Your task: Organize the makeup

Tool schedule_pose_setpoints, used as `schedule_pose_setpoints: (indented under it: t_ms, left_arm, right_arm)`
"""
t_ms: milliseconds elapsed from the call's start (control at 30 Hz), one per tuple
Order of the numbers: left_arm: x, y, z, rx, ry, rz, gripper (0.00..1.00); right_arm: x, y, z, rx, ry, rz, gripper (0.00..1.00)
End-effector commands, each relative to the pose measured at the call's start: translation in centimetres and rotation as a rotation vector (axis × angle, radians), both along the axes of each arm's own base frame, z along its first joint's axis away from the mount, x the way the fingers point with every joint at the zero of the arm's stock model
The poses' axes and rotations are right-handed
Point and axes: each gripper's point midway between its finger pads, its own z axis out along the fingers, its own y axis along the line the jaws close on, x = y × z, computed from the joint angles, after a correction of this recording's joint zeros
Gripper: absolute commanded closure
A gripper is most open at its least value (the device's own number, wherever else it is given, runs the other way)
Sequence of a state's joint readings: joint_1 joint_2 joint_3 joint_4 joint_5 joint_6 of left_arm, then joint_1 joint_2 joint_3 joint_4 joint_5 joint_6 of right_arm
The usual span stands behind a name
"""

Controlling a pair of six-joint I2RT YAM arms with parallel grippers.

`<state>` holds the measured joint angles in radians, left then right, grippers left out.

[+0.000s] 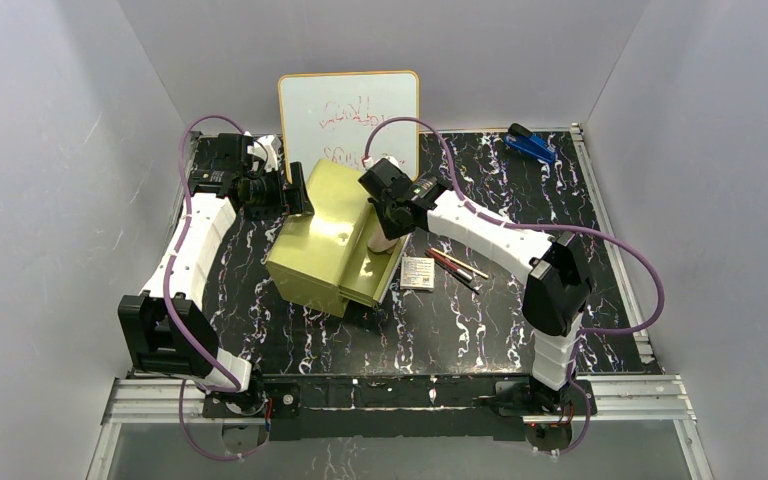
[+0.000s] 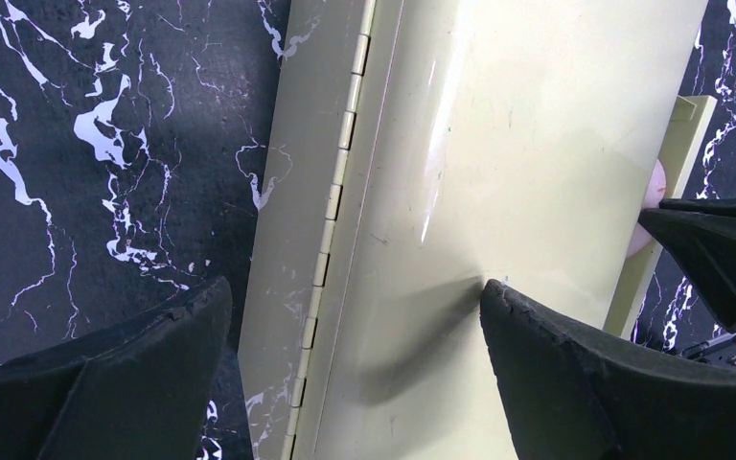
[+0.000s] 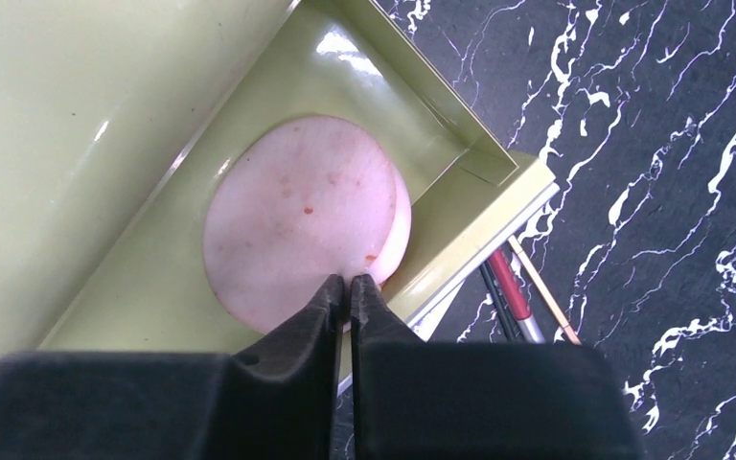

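On the black marbled bench [image 1: 480,330], the jaws of the left gripper [image 2: 355,289] are hanging released over the lid of the glossy olive-green hinged box [image 1: 325,240]. The round pinkish-tan disc [image 3: 302,220] is already lying in the box's tray, with the right gripper [image 3: 348,284] touching its rim, jaws clenched on it. The square whitish printed packet [image 1: 417,272] and the thin dark-red stick [image 3: 506,287] are waiting outside.

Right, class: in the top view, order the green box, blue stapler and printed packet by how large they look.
1. green box
2. blue stapler
3. printed packet, only slightly smaller than the stapler, which sits farther back.
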<state>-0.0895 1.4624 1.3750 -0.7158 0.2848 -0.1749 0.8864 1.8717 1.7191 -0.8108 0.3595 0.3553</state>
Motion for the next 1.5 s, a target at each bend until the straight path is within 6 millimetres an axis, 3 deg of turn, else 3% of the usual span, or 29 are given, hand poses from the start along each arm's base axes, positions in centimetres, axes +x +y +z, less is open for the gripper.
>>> schedule_pose_setpoints:
  t_ms: [0, 33, 633, 1033, 1467]
  left_arm:
    - [-1.4, 1.2, -0.4, 0.070, 0.031, 0.003, 0.02]
    - [-1.4, 1.2, -0.4, 0.070, 0.032, 0.003, 0.02]
    - [-1.4, 1.1, -0.4, 0.069, 0.031, 0.000, 0.02]
    - [-1.4, 1.1, -0.3, 0.069, 0.031, 0.000, 0.02]
    - [-1.3, 1.0, -0.4, 0.069, 0.033, -0.003, 0.02]
  right_arm:
    - [0.4, 0.2, -0.3, 0.007, -0.003, 0.002, 0.94]
    - [0.5, 0.2, -0.2, 0.008, -0.003, 0.000, 0.99]
    - [1.0, 0.9, 3.2, 0.204, -0.129, -0.033, 0.99]
    - [1.4, 2.3, 3.4, 0.318, -0.167, -0.022, 0.99]
    - [1.6, 3.9, 1.7, 0.361, -0.150, 0.008, 0.99]
